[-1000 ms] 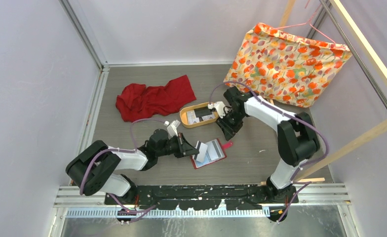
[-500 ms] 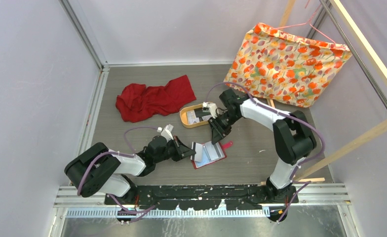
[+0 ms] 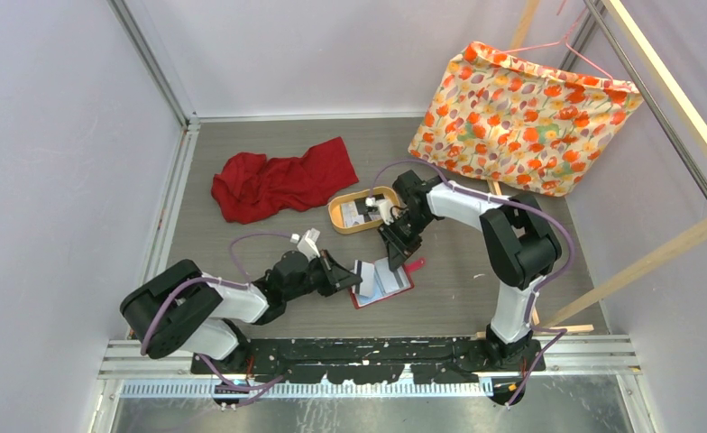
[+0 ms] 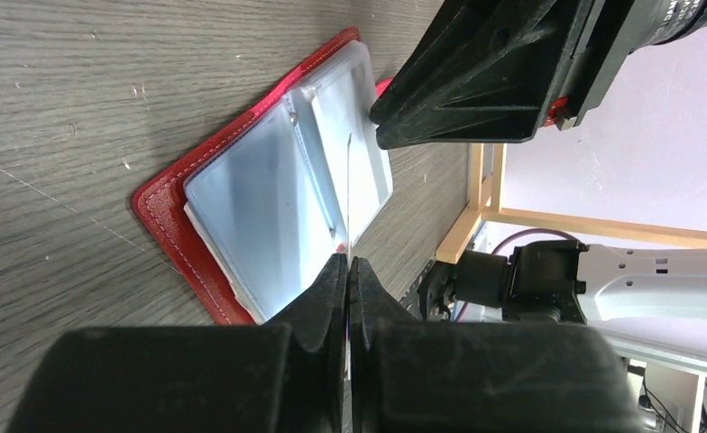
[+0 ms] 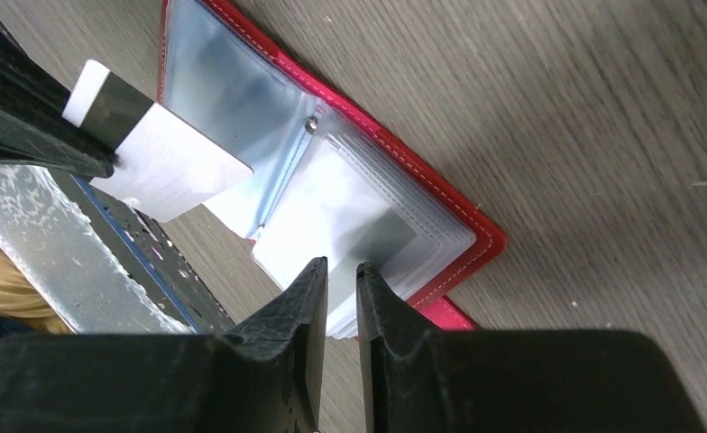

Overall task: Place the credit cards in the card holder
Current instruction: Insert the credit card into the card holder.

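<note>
One credit card (image 5: 169, 158), pale with a dark stripe, is clamped edge-on in the left gripper (image 4: 348, 266), whose jaws are closed tight on it. It sits at the half of the card holder (image 4: 260, 207) nearer the left arm, leading edge toward the clear pockets; contact cannot be told.

Right gripper (image 5: 339, 271): jaws narrow, a slit between them, tips at the outer edge of the card holder's stacked sleeves. Whether they pinch a sleeve cannot be told.

Card holder: red, lying open on the table (image 3: 458, 289), clear leaves up, snap tab out on the right gripper's side.

Step in hand, as judged: inserting a card, one arm presenting it, the other readying a pocket. The next move calls for a sleeve mouth lifted open and the card squared to it, then slid in flat. A skewed edge would likely catch or shove the holder.

Also present:
- Oval wooden tray (image 3: 336, 216), just beyond the card holder, with the remaining credit cards (image 3: 363, 209) in it.
- Red cloth (image 3: 282, 180), farther beyond.
- Floral fabric (image 3: 521, 113), hung well beyond.

Obstruction: the right gripper's fingers crowd the sleeves the card must enter.
</note>
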Controlling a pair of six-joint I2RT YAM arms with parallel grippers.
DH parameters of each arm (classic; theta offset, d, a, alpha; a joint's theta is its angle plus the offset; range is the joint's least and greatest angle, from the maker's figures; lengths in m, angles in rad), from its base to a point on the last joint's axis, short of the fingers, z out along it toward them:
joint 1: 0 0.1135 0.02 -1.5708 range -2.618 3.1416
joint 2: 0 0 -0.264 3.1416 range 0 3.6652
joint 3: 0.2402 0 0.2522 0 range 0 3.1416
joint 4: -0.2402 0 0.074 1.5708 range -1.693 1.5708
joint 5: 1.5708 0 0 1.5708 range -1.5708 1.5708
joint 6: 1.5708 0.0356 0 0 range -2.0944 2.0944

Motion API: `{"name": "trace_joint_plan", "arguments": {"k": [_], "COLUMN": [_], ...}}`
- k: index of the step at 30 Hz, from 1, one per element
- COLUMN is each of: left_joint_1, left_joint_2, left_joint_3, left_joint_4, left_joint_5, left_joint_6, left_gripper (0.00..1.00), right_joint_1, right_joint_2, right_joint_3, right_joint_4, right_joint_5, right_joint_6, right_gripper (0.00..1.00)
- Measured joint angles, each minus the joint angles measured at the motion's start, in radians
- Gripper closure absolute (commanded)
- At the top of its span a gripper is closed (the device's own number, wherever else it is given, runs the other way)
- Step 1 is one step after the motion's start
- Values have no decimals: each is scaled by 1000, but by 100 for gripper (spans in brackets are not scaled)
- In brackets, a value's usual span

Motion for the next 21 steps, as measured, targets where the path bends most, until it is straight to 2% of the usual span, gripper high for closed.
{"name": "trace_joint_plan", "arguments": {"k": [15,21], "left_joint_1": [-7,-10], "left_joint_2": [180,202], "left_joint_3": [1,0], "left_joint_4": [143,193], "left_joint_5": [-1,-3], "left_joint_6": [-34,-48], "left_gripper": [100,100], "right_joint_1": [10,11], "right_joint_2": [21,21], "right_joint_3": [30,32], "right_joint_4": [-33,-35], "right_joint_5": [30,34], "right_joint_6": [-3,-3], "right_gripper": [76,76]}}
